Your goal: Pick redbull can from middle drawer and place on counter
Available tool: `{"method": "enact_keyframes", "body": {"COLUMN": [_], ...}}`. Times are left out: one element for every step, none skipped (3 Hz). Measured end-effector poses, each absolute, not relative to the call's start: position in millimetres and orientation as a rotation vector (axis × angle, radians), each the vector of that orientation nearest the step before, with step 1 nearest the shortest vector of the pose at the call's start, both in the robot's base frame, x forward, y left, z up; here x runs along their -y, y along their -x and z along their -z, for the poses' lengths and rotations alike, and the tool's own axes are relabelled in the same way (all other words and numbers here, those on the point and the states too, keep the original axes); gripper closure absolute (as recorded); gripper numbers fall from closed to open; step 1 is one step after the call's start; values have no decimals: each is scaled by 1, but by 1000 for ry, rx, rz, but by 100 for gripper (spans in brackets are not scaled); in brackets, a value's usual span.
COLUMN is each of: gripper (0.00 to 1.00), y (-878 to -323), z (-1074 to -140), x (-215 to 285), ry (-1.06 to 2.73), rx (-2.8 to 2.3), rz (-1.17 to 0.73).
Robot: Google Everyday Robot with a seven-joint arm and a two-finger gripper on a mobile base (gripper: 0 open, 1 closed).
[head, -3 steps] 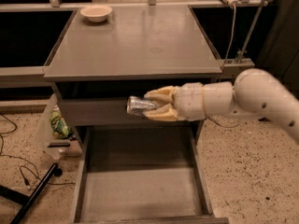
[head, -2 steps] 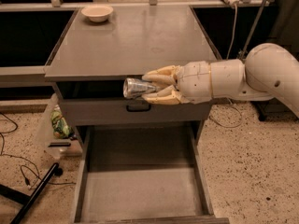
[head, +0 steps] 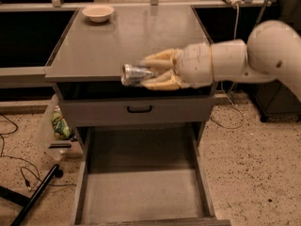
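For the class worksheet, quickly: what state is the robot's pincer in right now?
Pincer: shut on the redbull can, held sideways by the front edge of the counter, above the closed drawer.

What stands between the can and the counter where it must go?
Nothing visible. The tool holds the can sideways at the counter's front edge; the bowl sits apart at a back corner.
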State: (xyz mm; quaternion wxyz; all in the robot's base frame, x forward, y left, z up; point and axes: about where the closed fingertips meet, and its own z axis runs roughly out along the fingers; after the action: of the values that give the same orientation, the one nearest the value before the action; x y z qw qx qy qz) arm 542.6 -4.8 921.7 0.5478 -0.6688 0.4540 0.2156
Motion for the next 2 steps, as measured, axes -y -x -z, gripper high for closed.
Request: {"method": "enact_keyframes", "body": {"gripper": [100, 100], "y": [-565, -606], "z": [-953, -944], "x": [-8, -8], "ry": [1761, 1897], "rx": [-1003, -989], "rz": [-451, -422]}}
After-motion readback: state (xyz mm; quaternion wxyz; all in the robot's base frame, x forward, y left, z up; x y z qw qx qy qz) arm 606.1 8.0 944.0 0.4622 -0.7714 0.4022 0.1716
